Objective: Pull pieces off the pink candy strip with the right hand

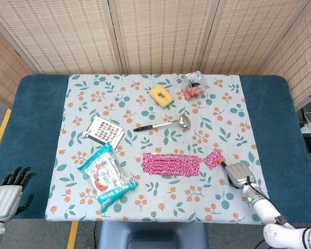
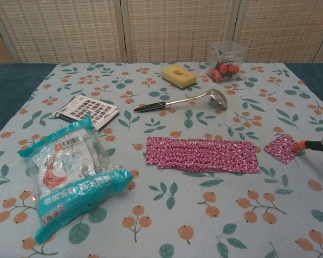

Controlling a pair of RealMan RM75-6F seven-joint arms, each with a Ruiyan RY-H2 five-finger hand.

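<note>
strip [image 1: 171,164] flat mid-tabletop, thin, limp, light; loose pieces slide off | right hand [image 1: 239,175] pinches loose piece [image 1: 214,158] just right of strip | next grip: strip's right edge | left hand [image 1: 5,196] idle, fingers apart, holding nothing

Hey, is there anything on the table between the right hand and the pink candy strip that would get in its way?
Nothing blocks it. Only a loose pink piece, at the right hand's fingertip, lies between the hand and the pink candy strip, over bare tablecloth. The ladle lies further back, off that line.
</note>
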